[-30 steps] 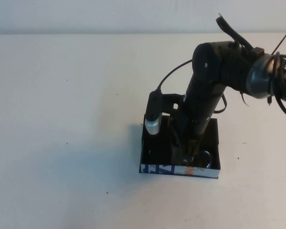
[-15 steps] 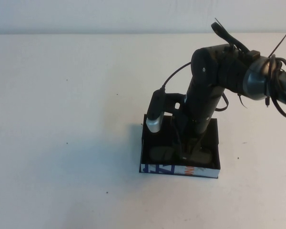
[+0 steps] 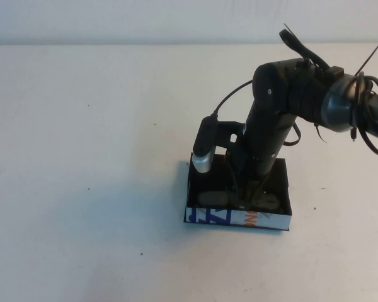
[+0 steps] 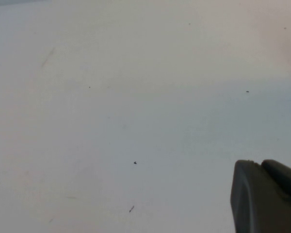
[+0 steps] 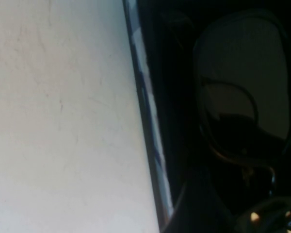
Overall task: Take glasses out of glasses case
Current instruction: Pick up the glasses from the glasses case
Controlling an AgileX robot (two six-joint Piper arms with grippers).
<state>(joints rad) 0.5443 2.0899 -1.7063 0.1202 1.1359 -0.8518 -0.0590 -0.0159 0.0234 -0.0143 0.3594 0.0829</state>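
Observation:
The glasses case (image 3: 205, 217) is a shallow black box with a white front edge printed in blue and orange, standing at the table's middle right. The black glasses (image 3: 268, 201) lie inside it, with a lens showing on each side of my right gripper (image 3: 244, 199). That gripper reaches straight down into the case, over the middle of the glasses. In the right wrist view one lens (image 5: 242, 77) and the case's white edge (image 5: 146, 107) are close up. My left gripper (image 4: 262, 167) hangs shut and empty over bare table and is out of the high view.
The white table (image 3: 82, 157) surrounds the case on all sides. The right arm's wrist camera (image 3: 203, 154) and cable hang just over the case's far left corner.
My right gripper has gone lower into the case. The case's front edge has shifted slightly away from me. Both lenses now show beside the gripper.

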